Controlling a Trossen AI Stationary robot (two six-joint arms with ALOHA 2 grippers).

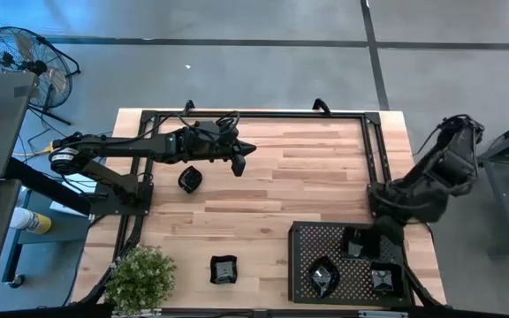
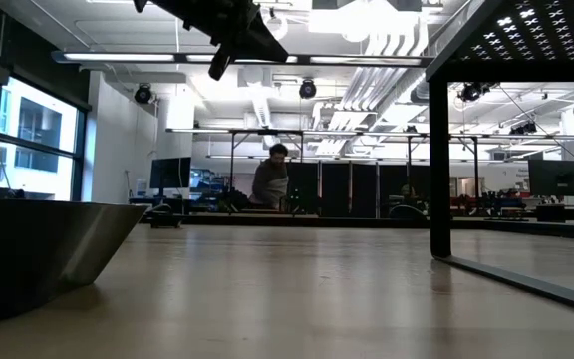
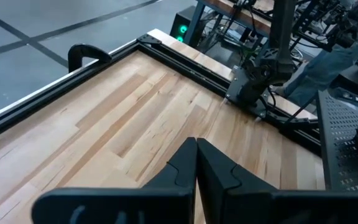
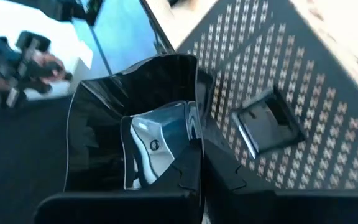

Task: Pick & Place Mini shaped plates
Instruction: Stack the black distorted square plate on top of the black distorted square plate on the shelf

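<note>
Presently, operator, your stock runs left to right as follows.

Potted plant (image 1: 140, 278): near-left corner of the table (image 1: 316, 190).

Left gripper (image 1: 247, 148): fingers pressed together on nothing, raised over the table's middle toward the far edge, pointing right. Its wrist view confirms the shut fingers (image 3: 194, 165) over bare wood.

Mini shaped plates: one (image 1: 189, 179) lies just beside the left arm, one (image 1: 224, 269) by the near edge, roughly square, no clear long axis. Three more sit in the perforated tray (image 1: 303, 238) at the near-right corner: (image 1: 323, 275), (image 1: 355, 242), (image 1: 381, 280).

Right gripper (image 4: 201, 155): hidden under its arm from above; you see it only in its wrist view, fingers closed at the edge of a wavy-edged plate (image 4: 135, 118), beside a square plate (image 4: 267, 127) on the tray.

Low view shows a person (image 2: 270, 179) in the room beyond.
</note>
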